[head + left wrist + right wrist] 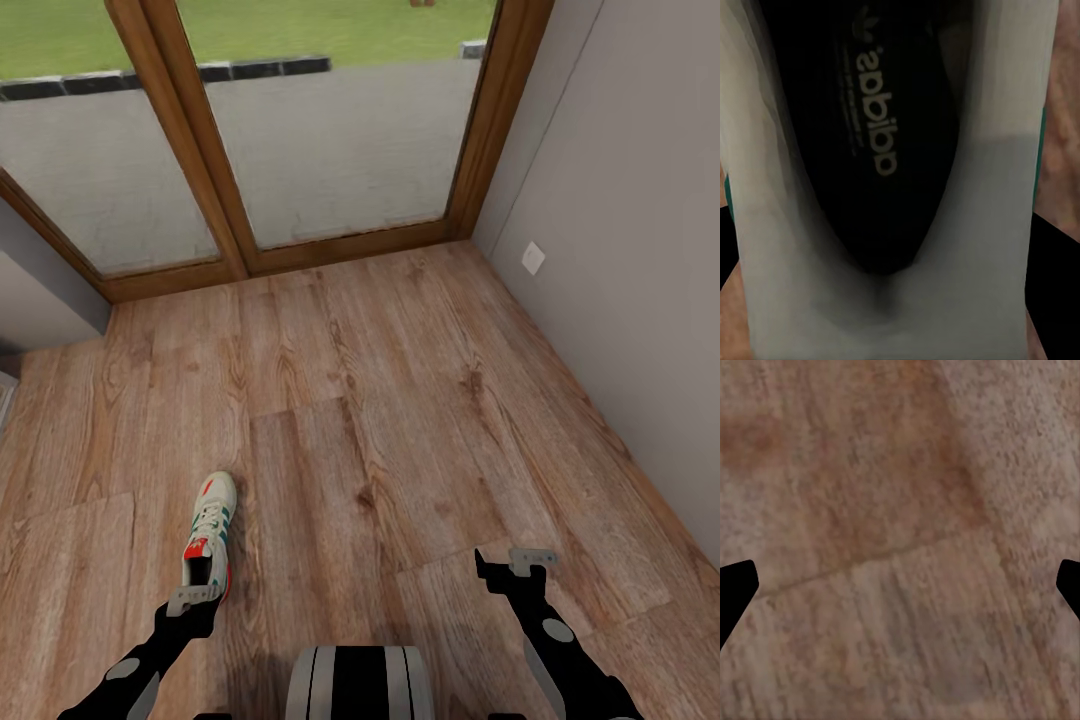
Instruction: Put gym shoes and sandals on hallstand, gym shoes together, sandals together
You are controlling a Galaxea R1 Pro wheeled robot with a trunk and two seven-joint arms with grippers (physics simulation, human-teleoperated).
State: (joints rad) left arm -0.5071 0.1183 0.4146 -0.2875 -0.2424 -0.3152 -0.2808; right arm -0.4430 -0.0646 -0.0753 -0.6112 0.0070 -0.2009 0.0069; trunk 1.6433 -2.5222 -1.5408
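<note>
One gym shoe [209,538], white with green stripes and a red-orange tongue and heel patch, lies toe-away on the corridor floor [400,400] at the lower left. My left gripper [192,600] is down over its heel. In the left wrist view the shoe's white collar [975,225] and black insole [870,135] are very close, with dark fingers [1054,292] tight against both sides of the heel. My right gripper [512,562] hangs open over bare planks [900,540] at the lower right, holding nothing. The sandals and the hallstand are out of view.
A wood-framed glass door [330,130] closes the far end of the corridor. A grey wall [640,300] with a white socket [533,258] runs along the right side. A grey wall corner [40,290] juts in at the left. My base [362,682] shows at the bottom.
</note>
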